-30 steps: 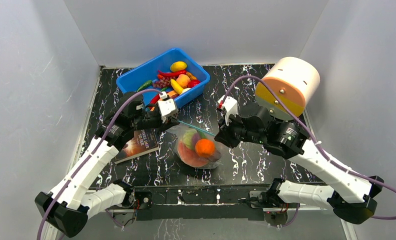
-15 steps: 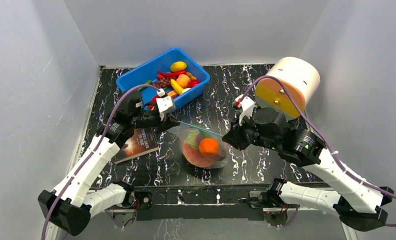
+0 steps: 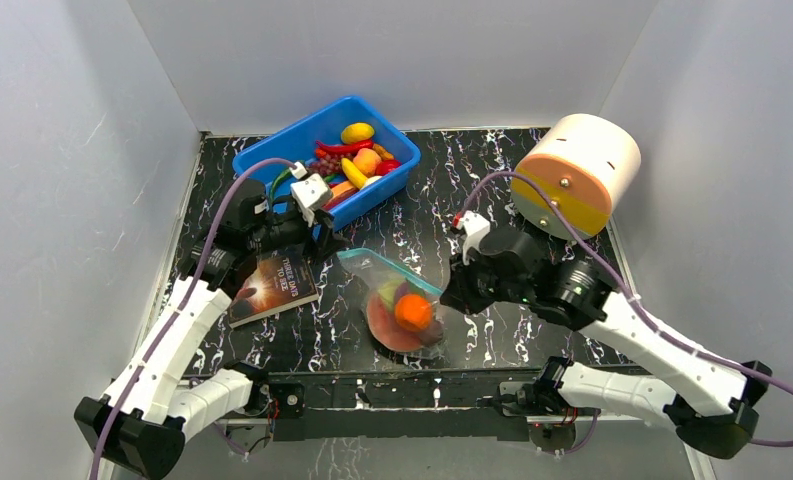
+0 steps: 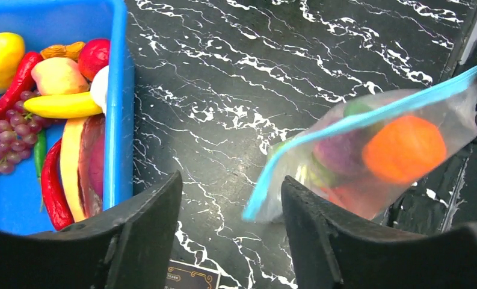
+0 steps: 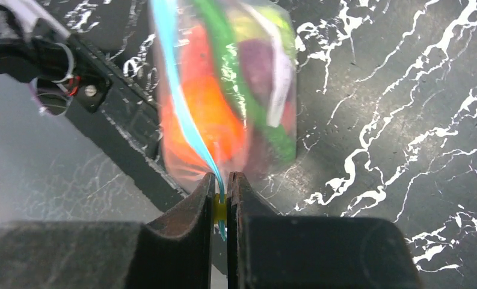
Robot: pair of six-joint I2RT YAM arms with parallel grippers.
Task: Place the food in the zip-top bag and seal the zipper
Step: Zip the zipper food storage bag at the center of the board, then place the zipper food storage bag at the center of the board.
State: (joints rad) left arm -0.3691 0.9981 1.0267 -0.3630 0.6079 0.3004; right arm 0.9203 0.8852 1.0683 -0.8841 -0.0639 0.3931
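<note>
Top view: zip-top bag (image 3: 387, 300) w/ food (image 3: 412, 312) hangs mid-frame. Zipper (image 3: 387, 270) runs diag, upper left to lower right. Right pincer (image 3: 450, 296) pinches its lower-right end. Left pincer (image 3: 324, 238), open & empty, sits just upper-left of the other end, so it's the nearer arm there.

Left wrist: bag (image 4: 380, 150) is right of the open pincer (image 4: 231, 180), apart from it.

Right wrist: pincer (image 5: 222, 183) clamps zipper (image 5: 175, 90); bag (image 5: 248, 78) stretches toward frame top.

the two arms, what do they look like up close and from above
Both the left arm and right arm have white links with black joints, and a purple cable loops along each. Each end effector has two thick matte-black fingers, with a small white block at the wrist.
</note>
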